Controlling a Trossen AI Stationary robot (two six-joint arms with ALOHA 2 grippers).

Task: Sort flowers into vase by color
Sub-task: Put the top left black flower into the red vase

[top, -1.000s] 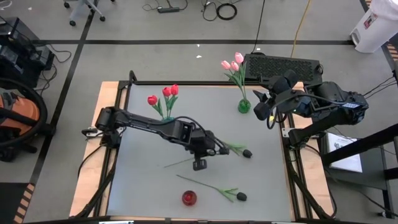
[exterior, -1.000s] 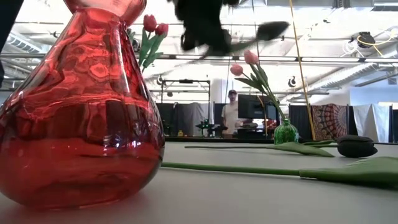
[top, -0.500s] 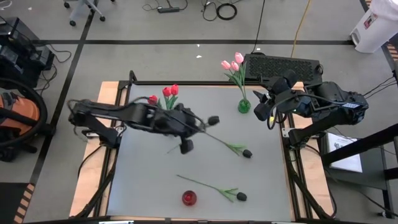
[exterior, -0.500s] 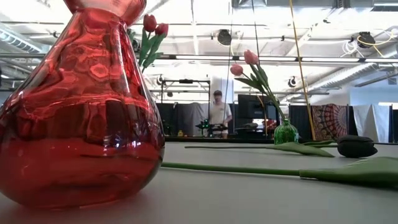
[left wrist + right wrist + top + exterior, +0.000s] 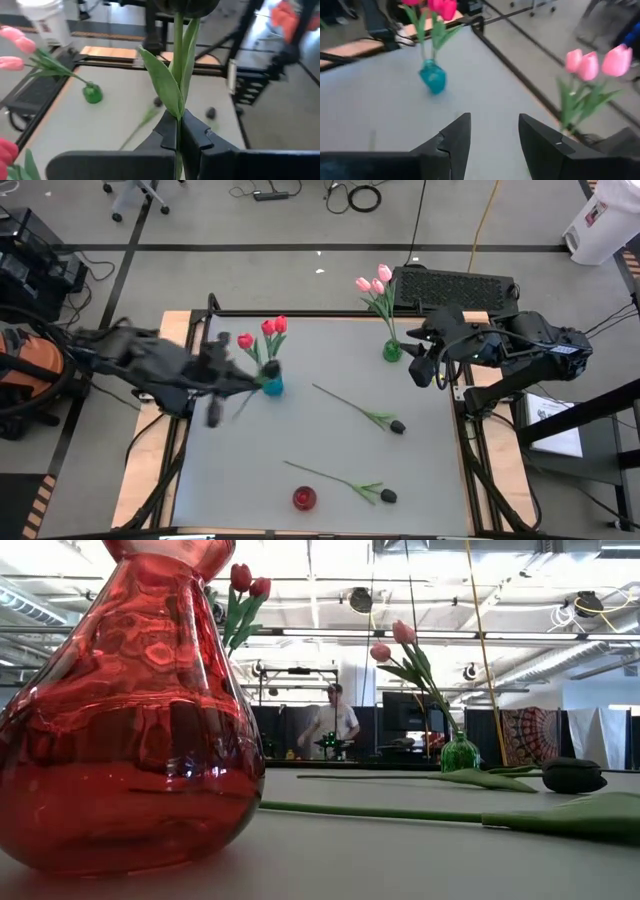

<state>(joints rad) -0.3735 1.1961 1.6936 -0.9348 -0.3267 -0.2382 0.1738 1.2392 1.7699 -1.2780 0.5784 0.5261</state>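
Note:
My left gripper [image 5: 243,383], blurred, hangs over the table's left part beside the blue vase [image 5: 272,385]. That vase holds red tulips [image 5: 270,330]. The gripper is shut on a black tulip [image 5: 184,6]. At the far right, next to the green vase [image 5: 392,352] with pink tulips [image 5: 375,282], my right gripper [image 5: 425,370] stands open and holds nothing. Two more black tulips lie flat on the table, one mid-right [image 5: 397,426] and one at the near side [image 5: 387,496]. A red vase [image 5: 304,498] stands near the front edge. My left gripper pinches the black tulip's thin green stem [image 5: 178,107] between its two fingers, just below the leaves [image 5: 165,82]. The fingers lie across the stem. The bud stands out beyond the fingertips, and the whole flower is lifted clear of the table.
The red vase fills the left of the low view [image 5: 130,710]. A black keyboard [image 5: 455,288] sits past the table's far right corner. A person [image 5: 335,725] stands in the room behind. The grey table [image 5: 330,440] lies bare between the two fallen tulips.
My left gripper has risen and drawn back from the table's middle toward its left edge, next to the blue vase. It has stayed shut on the black tulip, which has come along clear of the table. The two other black tulips have kept their places.

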